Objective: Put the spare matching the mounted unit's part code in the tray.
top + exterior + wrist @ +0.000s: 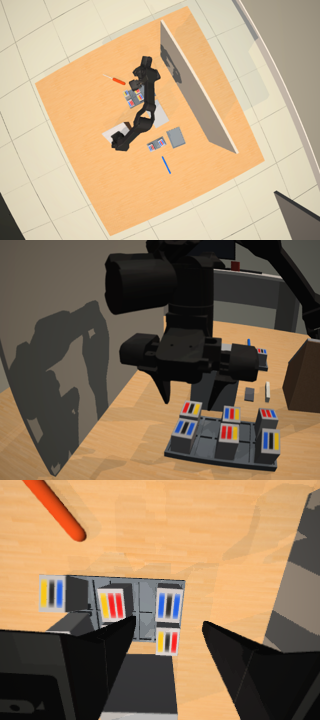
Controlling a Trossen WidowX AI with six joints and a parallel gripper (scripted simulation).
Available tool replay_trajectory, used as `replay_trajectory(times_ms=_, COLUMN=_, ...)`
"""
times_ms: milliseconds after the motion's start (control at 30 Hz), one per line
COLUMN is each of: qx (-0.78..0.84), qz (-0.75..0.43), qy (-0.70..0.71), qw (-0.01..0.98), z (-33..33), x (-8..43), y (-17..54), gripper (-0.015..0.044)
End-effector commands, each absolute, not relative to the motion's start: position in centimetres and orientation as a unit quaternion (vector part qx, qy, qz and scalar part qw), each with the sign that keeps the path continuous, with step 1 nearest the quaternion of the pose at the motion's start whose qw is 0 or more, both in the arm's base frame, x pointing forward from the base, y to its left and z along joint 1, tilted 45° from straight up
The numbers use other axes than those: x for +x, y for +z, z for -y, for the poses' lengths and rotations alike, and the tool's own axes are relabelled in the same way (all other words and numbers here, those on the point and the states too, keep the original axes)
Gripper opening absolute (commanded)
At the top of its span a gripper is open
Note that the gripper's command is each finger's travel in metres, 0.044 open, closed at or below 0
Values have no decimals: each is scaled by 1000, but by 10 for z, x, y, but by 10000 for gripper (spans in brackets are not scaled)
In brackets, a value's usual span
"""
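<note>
My gripper point(188, 406) point(169, 622) is open and empty above the spares' rack point(205, 446) point(146, 600), fingertips higher than the spares. It is over the end column, with the blue-black-blue spare point(184, 428) point(169, 605) and the red-black-yellow spare point(190, 408) point(167, 641). Also there are the red-red-yellow point(229, 432), blue-red-yellow point(231, 414), red-red-blue point(268, 413) and blue-black-yellow point(270, 441) spares. The mounted unit appears as a grey block point(161, 114) point(214, 392) beside the rack; its code is hidden. The grey tray point(176, 137) is empty.
A tall partition point(196, 85) point(139, 320) stands alongside. A small rack with two striped units point(151, 147) point(161, 142) is beside the tray. An orange screwdriver point(118, 81) point(60, 515), a blue pen point(166, 165) and a brown wedge-like block point(305, 379) are around.
</note>
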State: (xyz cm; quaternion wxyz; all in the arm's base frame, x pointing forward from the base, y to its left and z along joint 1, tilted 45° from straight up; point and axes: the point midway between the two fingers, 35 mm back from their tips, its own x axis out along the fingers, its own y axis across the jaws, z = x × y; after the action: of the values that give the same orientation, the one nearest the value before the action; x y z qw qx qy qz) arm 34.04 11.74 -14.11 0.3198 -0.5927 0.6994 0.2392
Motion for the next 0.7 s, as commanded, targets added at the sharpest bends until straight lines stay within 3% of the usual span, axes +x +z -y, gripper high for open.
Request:
replay_trajectory(times_ms=0, qx=-598, qz=-695, qy=241, qw=317, z=-115, x=339, y=-144, gripper=300)
replay_trajectory(times_ms=667, qx=-599, qz=-695, qy=241, qw=317, z=-99, x=339, y=-162, gripper=300)
